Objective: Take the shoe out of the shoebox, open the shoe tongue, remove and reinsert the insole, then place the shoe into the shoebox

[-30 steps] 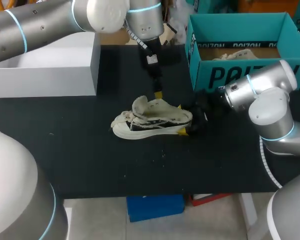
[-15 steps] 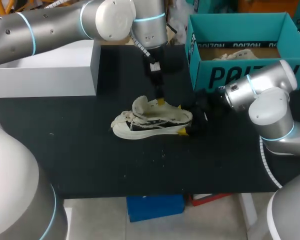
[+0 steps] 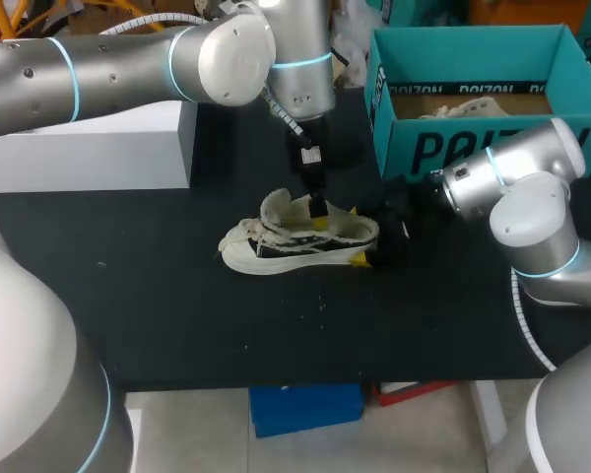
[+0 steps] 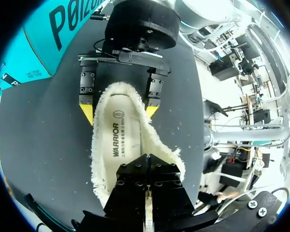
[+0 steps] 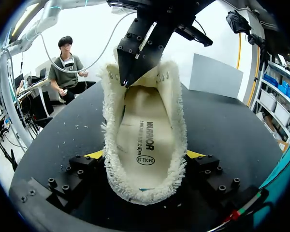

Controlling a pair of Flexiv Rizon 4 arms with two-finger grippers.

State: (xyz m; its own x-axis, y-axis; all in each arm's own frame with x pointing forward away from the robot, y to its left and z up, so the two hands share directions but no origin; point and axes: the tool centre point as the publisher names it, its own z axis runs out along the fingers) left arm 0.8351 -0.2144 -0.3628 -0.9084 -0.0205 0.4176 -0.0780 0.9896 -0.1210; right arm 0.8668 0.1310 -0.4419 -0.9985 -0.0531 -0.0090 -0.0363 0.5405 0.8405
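Hold right gripper (image 4: 118, 111) clamped on heel of shoe (image 3: 276, 251), mid-table, near-left of shoebox (image 3: 473, 148). With left gripper (image 3: 318, 209) tips pressed together inside shoe mouth, no grip on anything visible, pinch insole (image 4: 117, 145) edge and peel up slowly

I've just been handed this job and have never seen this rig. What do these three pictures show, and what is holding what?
These are two robot arms at a black table. The wide picture looks down from a camera above and behind them. Each round picture comes from a camera on one arm's wrist, looking along its fingers. A pale shoe sits mid-table. The right gripper is shut on the shoe's heel, one yellow tip on each side. The left gripper reaches down into the shoe's opening, over the insole; its tips are pressed together, with nothing visibly held. Behind stand a teal shoebox with another shoe inside, and a white box.
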